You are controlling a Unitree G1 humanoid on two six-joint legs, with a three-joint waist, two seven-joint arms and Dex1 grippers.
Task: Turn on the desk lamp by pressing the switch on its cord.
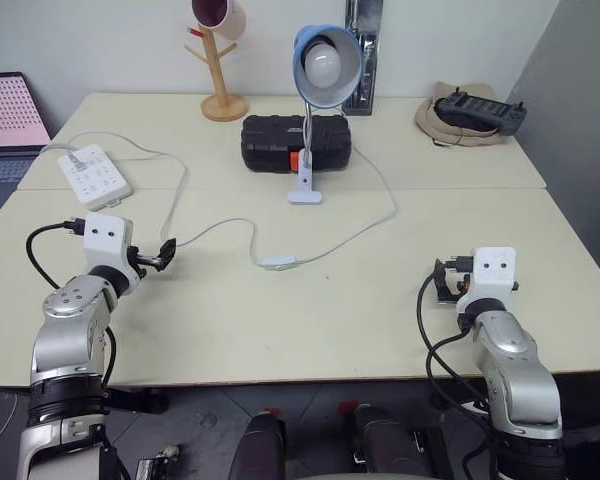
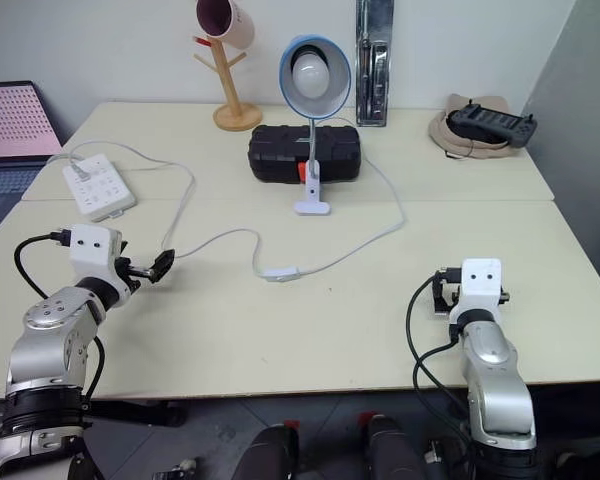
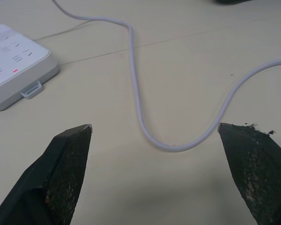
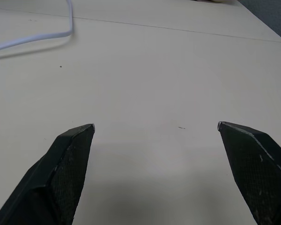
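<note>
Switch [image 1: 278, 263] mid-table on the cord [image 1: 355, 233], bare tabletop around; left pincer [image 3: 154, 136] and right pincer [image 4: 154, 131] both spread apart.

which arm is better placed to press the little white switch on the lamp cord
Left, probably. The open left gripper sits beside the thin white cord, and the small oblong white inline switch lies nearer to it. The open right gripper has bare cream table ahead.

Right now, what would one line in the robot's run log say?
lamp: unlit | switch: untouched, mid-table | left gripper: open, near cord | right gripper: open, over bare table
</note>
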